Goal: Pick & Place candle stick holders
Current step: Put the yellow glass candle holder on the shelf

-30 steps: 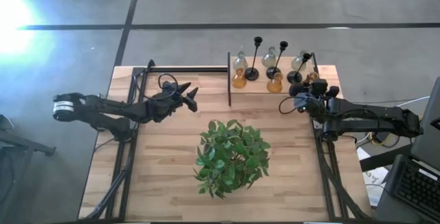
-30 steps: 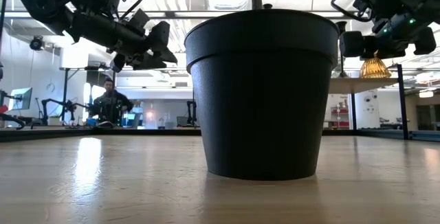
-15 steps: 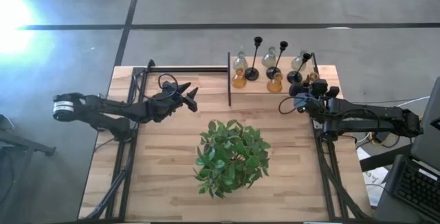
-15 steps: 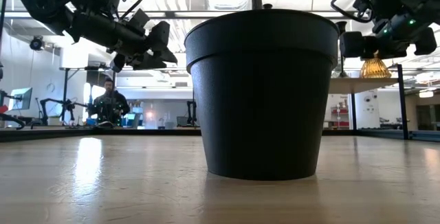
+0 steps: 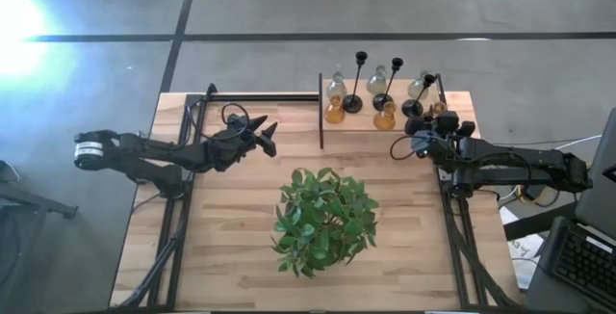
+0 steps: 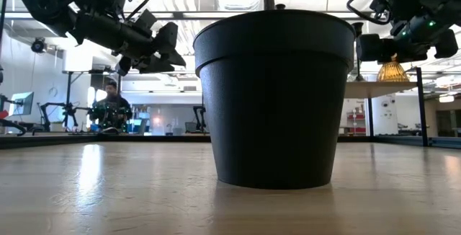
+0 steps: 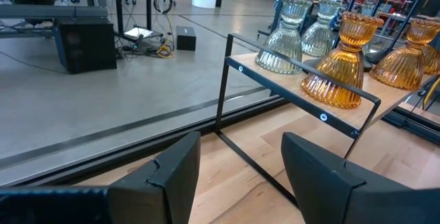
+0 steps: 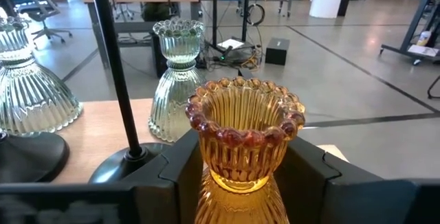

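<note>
Several candle stick holders stand on a raised wooden shelf [image 5: 358, 127] at the table's far right: black thin-stemmed ones [image 5: 358, 83], amber glass ones [image 5: 385, 117] and clear glass ones [image 5: 336, 85]. My right gripper [image 5: 435, 121] is at the shelf's right end, part open around an amber candle stick holder [image 8: 242, 124]. My left gripper [image 5: 268, 133] hangs open over the table left of the shelf, with nothing between its fingers [image 7: 175, 165]. My right gripper has the amber holder's cup just under its beaded rim [image 8: 206, 155] between its two fingers, one on each side. The fingers come about level from the table's near right. The holder is upright, and in the low view its base [image 6: 392, 76] sits on the shelf.
A green leafy plant [image 5: 322, 220] in a black pot [image 6: 274, 98] stands mid-table, near of the shelf. Black metal frames [image 5: 192, 150] run along the table's left and right sides. The shelf has a thin black rail [image 7: 302, 104] on its left edge. A person sits far behind the table.
</note>
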